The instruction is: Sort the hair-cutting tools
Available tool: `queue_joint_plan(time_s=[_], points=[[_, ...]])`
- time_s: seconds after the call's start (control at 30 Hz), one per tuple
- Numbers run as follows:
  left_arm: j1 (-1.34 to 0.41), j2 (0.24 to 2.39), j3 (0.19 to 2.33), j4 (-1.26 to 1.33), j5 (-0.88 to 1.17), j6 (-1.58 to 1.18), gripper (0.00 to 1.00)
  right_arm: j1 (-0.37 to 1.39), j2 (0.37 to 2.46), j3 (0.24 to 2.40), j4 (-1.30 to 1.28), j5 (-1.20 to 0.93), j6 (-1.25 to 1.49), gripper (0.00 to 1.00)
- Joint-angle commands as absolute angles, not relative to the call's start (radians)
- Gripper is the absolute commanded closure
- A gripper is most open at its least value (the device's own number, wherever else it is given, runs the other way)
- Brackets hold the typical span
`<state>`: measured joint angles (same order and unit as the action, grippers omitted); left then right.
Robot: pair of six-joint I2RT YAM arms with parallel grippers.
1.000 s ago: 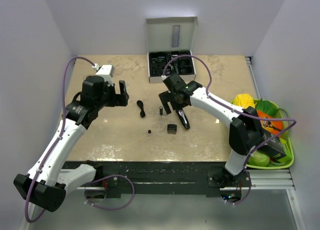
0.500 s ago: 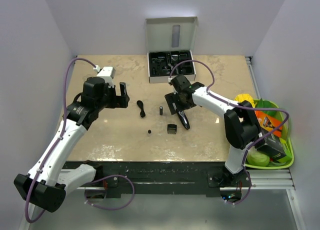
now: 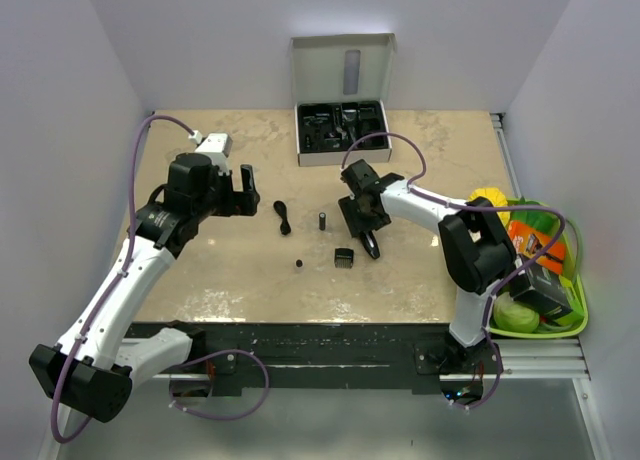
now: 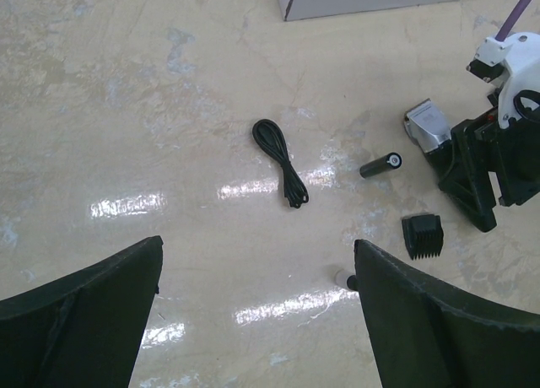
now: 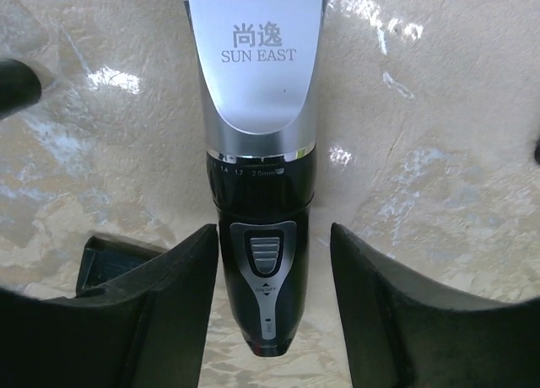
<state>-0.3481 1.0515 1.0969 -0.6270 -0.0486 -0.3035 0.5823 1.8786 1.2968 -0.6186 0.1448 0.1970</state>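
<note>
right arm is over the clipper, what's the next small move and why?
Likely close the right gripper on the hair clipper, easing down first if it sits too high. In the right wrist view its fingers stand open on either side of the clipper's black body, which is centred in the gap. Nothing is gripped yet.

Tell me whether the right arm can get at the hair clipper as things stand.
Probably yes. The right gripper hangs directly over the hair clipper, its open jaws either side of the black handle with nothing between them. The comb guard lies close by but off the handle.
</note>
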Motion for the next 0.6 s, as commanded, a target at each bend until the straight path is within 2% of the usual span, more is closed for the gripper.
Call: queue_joint_plan(time_s=[0.0,0.07,0.1,0.2,0.4,0.57], points=[[-0.348,1.054,1.088,-0.604,-0.035,-0.299,0.00,0.581,1.891,1.299,-0.584,0.166,0.202,0.56],[-0.348,1.054,1.088,-0.604,-0.037,-0.299,0.00,0.581,1.893,1.310,-0.586,0.170,0.209,0.70],[-0.348,1.052,1.086,-0.604,-0.035,-0.299,0.00,0.581,1.893,1.316,-0.592,0.173,0.213,0.84],[-0.348,1.054,1.085,-0.604,-0.035,-0.298,0.00,0.581,1.898,1.354,-0.621,0.183,0.215,1.00],[-0.348,1.051,1.080,-0.607,-0.037,-0.296,0.00,0.581,1.850,1.488,-0.705,0.209,0.239,1.00],[-0.348,1.048,1.077,-0.607,-0.028,-0.302,0.00,0.581,1.855,1.733,-0.804,0.244,0.281,1.00]])
